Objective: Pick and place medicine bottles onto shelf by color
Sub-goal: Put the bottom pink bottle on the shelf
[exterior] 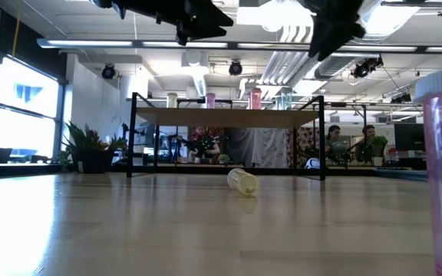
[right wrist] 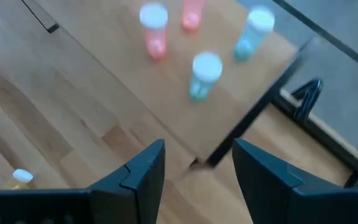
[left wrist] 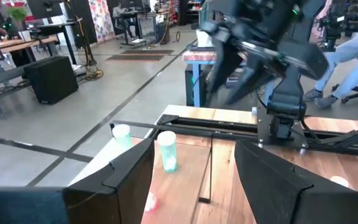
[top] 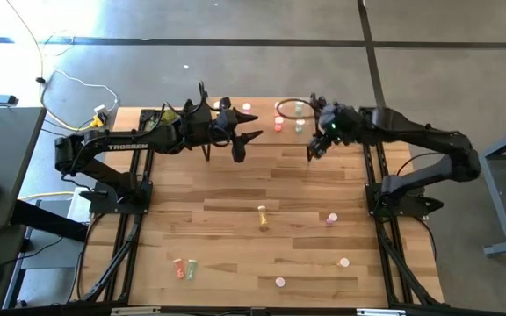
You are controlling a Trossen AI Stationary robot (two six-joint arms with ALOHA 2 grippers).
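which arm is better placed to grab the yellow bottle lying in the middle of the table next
Slightly the left, though it's close. The yellow bottle lies near the table's middle; the left end effector hangs open a bit nearer it than the right end effector, also open and empty, beside the shelf.

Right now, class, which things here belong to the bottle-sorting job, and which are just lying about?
Belong to the job:
shelf
bottles on the shelf
yellow bottle lying on the table
pink bottles
left gripper, open
right gripper, open

Just lying about:
yellow cable
potted plant
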